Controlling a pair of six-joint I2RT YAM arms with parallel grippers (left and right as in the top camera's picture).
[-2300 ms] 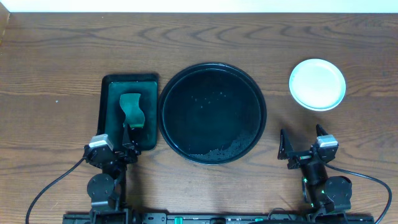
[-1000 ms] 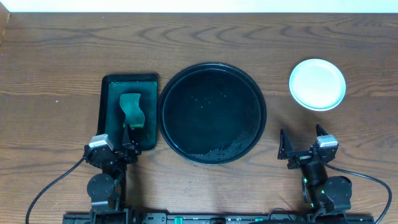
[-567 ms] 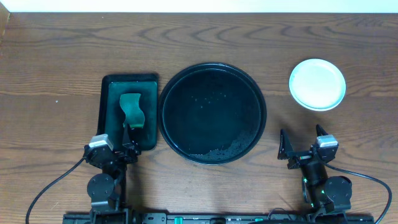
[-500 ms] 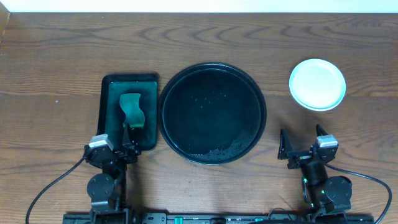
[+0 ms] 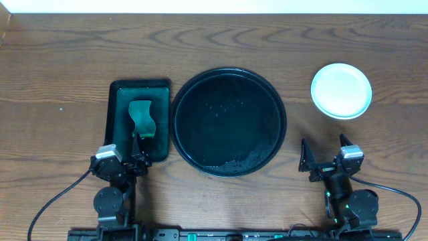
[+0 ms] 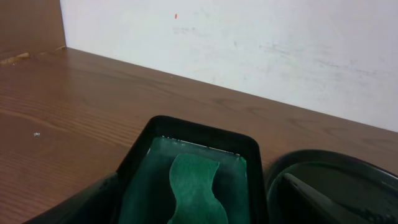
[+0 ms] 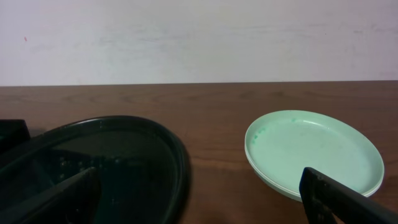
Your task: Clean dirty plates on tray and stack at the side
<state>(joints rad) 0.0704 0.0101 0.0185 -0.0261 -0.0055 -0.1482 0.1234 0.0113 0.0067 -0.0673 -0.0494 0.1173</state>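
Observation:
The large round black tray (image 5: pixel 227 137) lies mid-table with no plate on it, only wet specks. The pale white plates (image 5: pixel 341 90) sit stacked on the bare wood to its right; the top one shows green specks near its rim in the right wrist view (image 7: pixel 314 149). My left gripper (image 5: pixel 127 161) rests open at the near end of the green tray, its jaws wide apart (image 6: pixel 199 208) with nothing gripped. My right gripper (image 5: pixel 324 155) stands open near the front edge, between tray and plates (image 7: pixel 202 202), holding nothing.
A rectangular dark green tray (image 5: pixel 117 94) left of the black tray holds a wavy green sponge (image 5: pixel 141 118), which the left wrist view shows just ahead of the fingers (image 6: pixel 196 186). Brown wood tabletop surrounds everything; a white wall runs along the back.

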